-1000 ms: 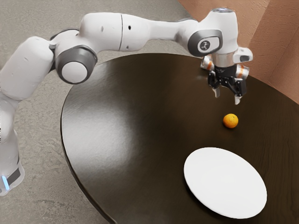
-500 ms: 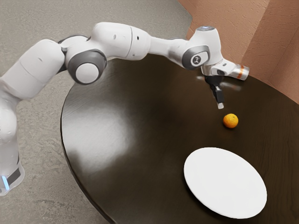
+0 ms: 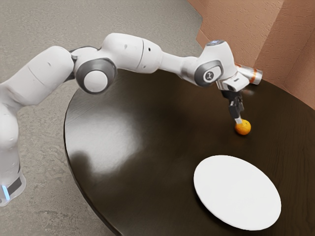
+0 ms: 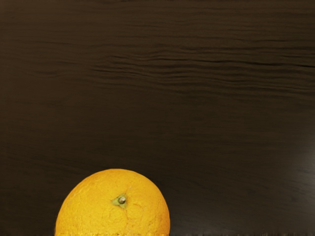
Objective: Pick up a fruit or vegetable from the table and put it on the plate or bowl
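Round dark table (image 3: 128, 147) is taking up most of the exterior view. Its wood grain is running straight across the wrist view.

White arm (image 3: 133, 51) is coming in from the exterior view's left. It is stretching long and low over the tabletop, with the wrist bending downward at the far end. My guess is that it is reaching this far because the fruit is lying well out from the base.

1 white plate (image 3: 237, 191) is lying flat near the table's front edge. It is carrying nothing and is well apart from the arm. It is probably serving as the drop spot.

Gripper (image 3: 238, 118) is pointing down at a slant, its tip meeting the top of the fruit. It is showing edge-on to the side camera, so I am not able to tell whether it is spread, pressed together or pinching anything.

1 orange (image 3: 242, 128) is resting on bare tabletop just under the hand. It is sitting beyond the plate, near it but not touching. Its stem end (image 4: 121, 200) is facing up toward the wrist camera.

Judging by this, the pick is only being set up and the carry to the plate is not yet done. Being round, the fruit is likely to roll if it is nudged off-centre.
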{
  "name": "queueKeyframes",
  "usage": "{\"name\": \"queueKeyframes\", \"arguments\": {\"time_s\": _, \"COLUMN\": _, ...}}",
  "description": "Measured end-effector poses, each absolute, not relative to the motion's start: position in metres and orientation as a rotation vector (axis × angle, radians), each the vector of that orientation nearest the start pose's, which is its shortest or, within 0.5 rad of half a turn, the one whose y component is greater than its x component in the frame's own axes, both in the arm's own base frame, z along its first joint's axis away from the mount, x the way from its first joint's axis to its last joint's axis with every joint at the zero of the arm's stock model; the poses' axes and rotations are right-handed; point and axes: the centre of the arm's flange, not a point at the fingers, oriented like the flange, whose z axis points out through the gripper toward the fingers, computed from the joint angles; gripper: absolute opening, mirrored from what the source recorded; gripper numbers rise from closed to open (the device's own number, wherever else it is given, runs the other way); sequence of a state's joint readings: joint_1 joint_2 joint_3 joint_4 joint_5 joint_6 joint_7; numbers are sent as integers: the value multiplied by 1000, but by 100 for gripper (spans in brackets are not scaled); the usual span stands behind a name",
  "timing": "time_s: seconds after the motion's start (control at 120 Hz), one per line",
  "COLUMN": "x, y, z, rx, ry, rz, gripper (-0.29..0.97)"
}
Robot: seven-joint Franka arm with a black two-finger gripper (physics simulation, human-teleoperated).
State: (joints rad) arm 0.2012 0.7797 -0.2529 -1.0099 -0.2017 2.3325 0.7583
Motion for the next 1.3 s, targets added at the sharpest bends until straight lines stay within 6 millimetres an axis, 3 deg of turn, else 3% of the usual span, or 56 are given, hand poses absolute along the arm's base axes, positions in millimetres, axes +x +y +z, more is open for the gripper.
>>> {"name": "queueKeyframes", "arguments": {"time_s": 0.175, "x": 803, "y": 59, "z": 459, "rx": -2893, "ry": 942, "rz": -1044, "gripper": 66}}
{"name": "queueKeyframes", "arguments": {"time_s": 0.325, "x": 807, "y": 48, "z": 443, "rx": -2868, "ry": 1015, "rz": -1068, "gripper": 65}}
{"name": "queueKeyframes", "arguments": {"time_s": 0.558, "x": 812, "y": 40, "z": 441, "rx": -2795, "ry": 1067, "rz": -1144, "gripper": 64}}
{"name": "queueKeyframes", "arguments": {"time_s": 0.975, "x": 819, "y": 49, "z": 438, "rx": -2718, "ry": 1092, "rz": -1202, "gripper": 63}}
{"name": "queueKeyframes", "arguments": {"time_s": 1.3, "x": 826, "y": 54, "z": 415, "rx": -2707, "ry": 1081, "rz": -1220, "gripper": 62}}
